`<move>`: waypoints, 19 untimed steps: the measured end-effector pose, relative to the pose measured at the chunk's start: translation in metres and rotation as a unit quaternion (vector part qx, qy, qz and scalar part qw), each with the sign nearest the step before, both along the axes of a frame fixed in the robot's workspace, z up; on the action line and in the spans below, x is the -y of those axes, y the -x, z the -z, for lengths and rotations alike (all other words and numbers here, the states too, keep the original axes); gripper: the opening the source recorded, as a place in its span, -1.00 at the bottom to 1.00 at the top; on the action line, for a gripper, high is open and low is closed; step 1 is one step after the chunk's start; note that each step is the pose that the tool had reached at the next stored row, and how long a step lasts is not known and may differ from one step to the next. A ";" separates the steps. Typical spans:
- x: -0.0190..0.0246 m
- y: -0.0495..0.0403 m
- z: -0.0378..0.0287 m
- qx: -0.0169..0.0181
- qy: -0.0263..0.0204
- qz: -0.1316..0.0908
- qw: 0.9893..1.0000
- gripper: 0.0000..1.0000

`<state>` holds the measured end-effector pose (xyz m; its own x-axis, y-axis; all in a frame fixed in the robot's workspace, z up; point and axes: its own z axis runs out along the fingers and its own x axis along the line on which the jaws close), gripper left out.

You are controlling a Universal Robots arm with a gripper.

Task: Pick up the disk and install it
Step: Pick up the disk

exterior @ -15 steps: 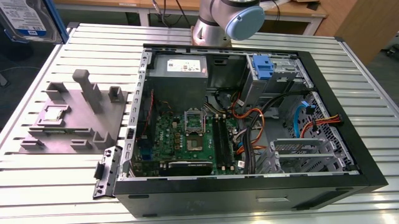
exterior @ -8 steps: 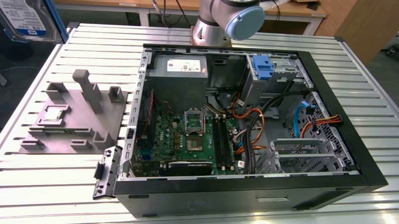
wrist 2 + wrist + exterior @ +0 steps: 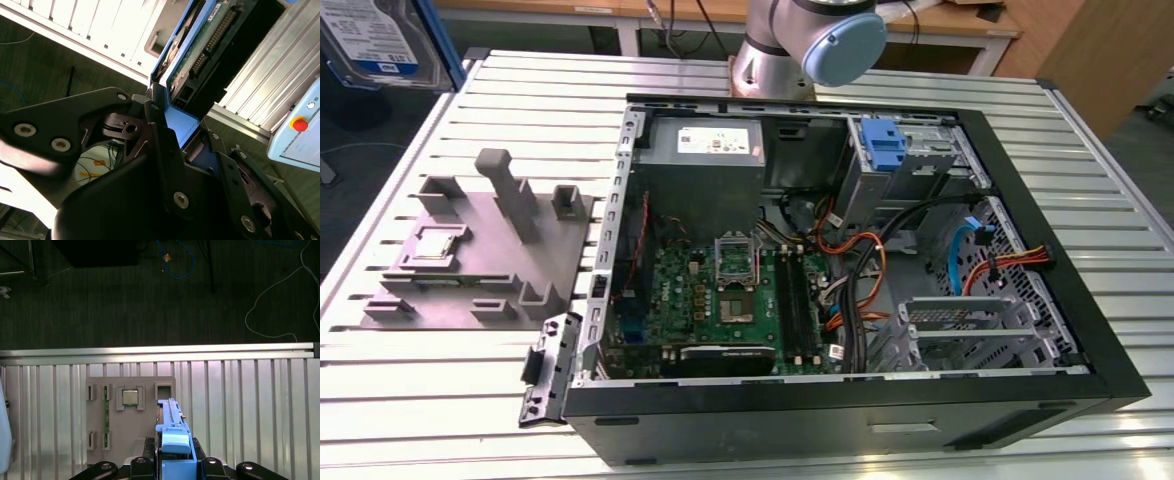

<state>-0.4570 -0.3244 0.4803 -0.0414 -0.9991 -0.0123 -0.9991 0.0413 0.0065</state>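
Blue-framed and silver, the one disk (image 3: 371,40) hangs high at the exterior view's far left, well above the slatted table (image 3: 440,400). It is clamped edge-on in the gripper (image 3: 187,140), whose two black fingers (image 3: 162,135) are closed on its carrier frame. In the first wrist view it sits over one grey fixture plate (image 3: 122,435), near the table's railed edge with dark floor (image 3: 150,300) beyond, while one open computer case (image 3: 1101,330) lies well apart with bare slats around it.
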 end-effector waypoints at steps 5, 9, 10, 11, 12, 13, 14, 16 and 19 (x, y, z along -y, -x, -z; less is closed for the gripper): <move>0.0000 0.0000 -0.0008 0.000 0.000 0.000 1.000 -0.26; 0.0000 0.0000 -0.0015 0.000 0.000 0.000 1.000 -0.26; 0.0000 0.0000 -0.0016 0.000 0.000 0.000 1.000 -0.26; 0.0000 0.0000 -0.0017 0.000 0.000 0.000 1.000 -0.26; 0.0000 0.0000 -0.0021 0.000 0.000 0.000 1.000 -0.26; 0.0000 0.0000 -0.0029 0.000 0.000 0.000 1.000 -0.26; 0.0000 0.0000 -0.0043 0.000 0.000 0.000 1.000 -0.26; 0.0000 0.0000 -0.0071 0.000 0.000 0.000 1.000 -0.26; 0.0000 0.0000 -0.0073 0.000 0.000 0.000 1.000 -0.26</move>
<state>-0.4570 -0.3244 0.4876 -0.0413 -0.9991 -0.0122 -0.9991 0.0412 0.0065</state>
